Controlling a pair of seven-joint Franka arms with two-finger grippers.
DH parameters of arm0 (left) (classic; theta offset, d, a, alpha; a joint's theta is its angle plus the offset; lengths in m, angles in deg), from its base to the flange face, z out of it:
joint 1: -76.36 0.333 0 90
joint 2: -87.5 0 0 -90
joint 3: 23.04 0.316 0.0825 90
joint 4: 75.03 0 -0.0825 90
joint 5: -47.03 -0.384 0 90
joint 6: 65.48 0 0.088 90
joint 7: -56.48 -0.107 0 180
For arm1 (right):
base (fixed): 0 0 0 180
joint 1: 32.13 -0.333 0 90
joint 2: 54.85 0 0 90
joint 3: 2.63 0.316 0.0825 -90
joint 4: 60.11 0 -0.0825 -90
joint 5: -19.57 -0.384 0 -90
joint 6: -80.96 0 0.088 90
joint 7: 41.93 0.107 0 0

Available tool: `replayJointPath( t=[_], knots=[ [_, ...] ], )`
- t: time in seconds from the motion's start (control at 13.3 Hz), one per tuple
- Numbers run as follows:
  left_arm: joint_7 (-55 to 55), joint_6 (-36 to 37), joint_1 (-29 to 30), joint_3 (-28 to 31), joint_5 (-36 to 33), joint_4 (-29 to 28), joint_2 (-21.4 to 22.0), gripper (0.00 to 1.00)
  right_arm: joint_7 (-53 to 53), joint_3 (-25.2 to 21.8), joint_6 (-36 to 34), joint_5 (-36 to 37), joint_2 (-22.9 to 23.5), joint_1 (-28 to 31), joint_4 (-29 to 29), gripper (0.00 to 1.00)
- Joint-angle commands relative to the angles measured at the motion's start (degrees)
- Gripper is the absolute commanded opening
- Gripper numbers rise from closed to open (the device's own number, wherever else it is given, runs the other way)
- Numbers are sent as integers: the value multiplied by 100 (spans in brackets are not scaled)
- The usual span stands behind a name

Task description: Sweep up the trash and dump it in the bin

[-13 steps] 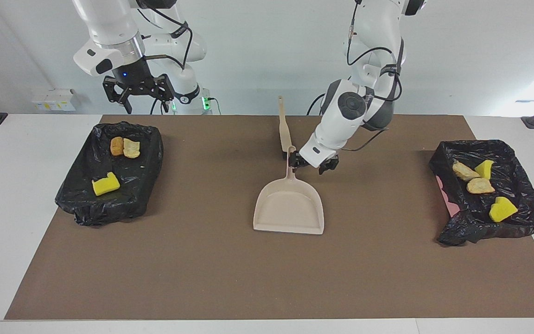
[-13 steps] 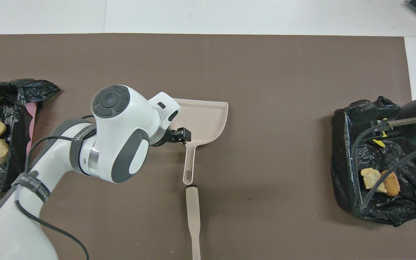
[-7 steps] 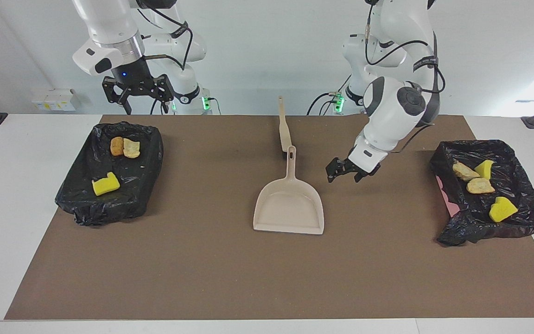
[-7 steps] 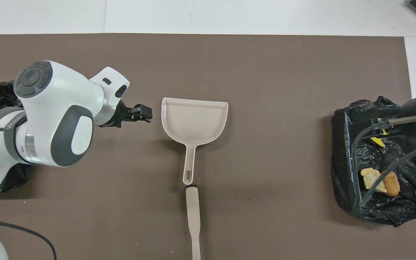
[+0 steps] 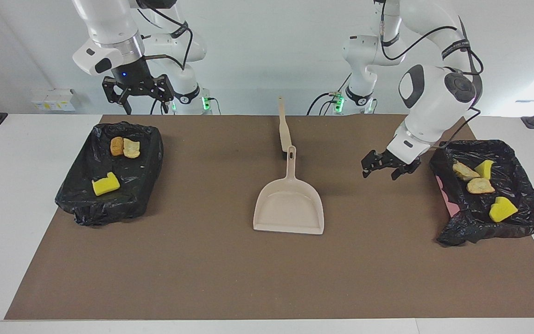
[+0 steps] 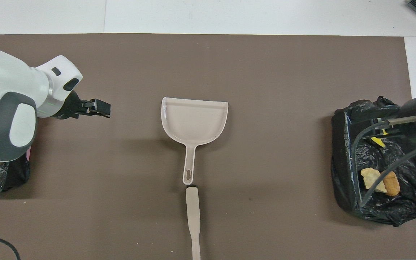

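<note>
The trash lies in two bins lined with black bags. The bin at the left arm's end holds several scraps, among them a tan chunk and a yellow piece. The bin at the right arm's end holds an orange chunk, a tan chunk and a yellow piece. My left gripper hangs open and empty over the mat, between the dustpan and the first bin. My right gripper waits open, high over the edge of the second bin that faces the dustpan.
The beige dustpan lies flat mid-mat, its handle pointing toward the robots. The beige brush lies in line with that handle, nearer to the robots. The brown mat covers most of the white table.
My left gripper has swung away from the dustpan handle toward the bin at the left arm's end, with nothing in it. The right arm, dustpan and brush have not moved.
</note>
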State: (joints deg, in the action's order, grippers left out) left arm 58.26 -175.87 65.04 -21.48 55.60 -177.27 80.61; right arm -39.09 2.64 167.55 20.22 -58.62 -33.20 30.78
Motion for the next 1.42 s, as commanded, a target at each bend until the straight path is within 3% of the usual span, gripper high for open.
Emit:
replayJointPath(
  t=[0.0, 0.45, 1.05, 1.35],
  knots=[
    [-632, 359, 409, -50, -233, 195, 92, 100, -91, 18, 130, -144, -106, 89, 139, 100],
    [-749, 1097, 710, 2, -610, 617, 206, 100, -108, 18, 121, -144, -115, 89, 148, 100],
    [-512, 1862, 666, 108, -821, 670, 909, 100, -117, 27, 130, -144, -115, 89, 148, 100],
    [-512, 2476, 683, 99, -918, 1038, 901, 100, -117, 18, 121, -144, -115, 89, 157, 100]
  ],
)
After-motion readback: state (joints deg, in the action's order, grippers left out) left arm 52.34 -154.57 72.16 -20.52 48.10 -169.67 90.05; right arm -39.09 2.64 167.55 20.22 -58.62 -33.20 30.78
